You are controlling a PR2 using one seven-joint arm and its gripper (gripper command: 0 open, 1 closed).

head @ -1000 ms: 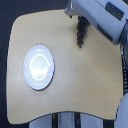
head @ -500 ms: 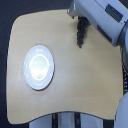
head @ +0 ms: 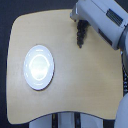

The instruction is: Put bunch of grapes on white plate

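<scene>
The bunch of grapes [head: 79, 35] lies on the table below the pincer [head: 80, 23], which does not grip it yet.

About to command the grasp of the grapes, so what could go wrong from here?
1. The bunch of grapes hangs below the gripper by its top end; the grip itself is too blurred to judge, so a quick move might swing or drop it.
2. The white plate lies far across the table, toward the exterior view's left, so a mid-carry slip would land short.
3. The plate looks glossy; a high release could let the grapes slide off.
</scene>
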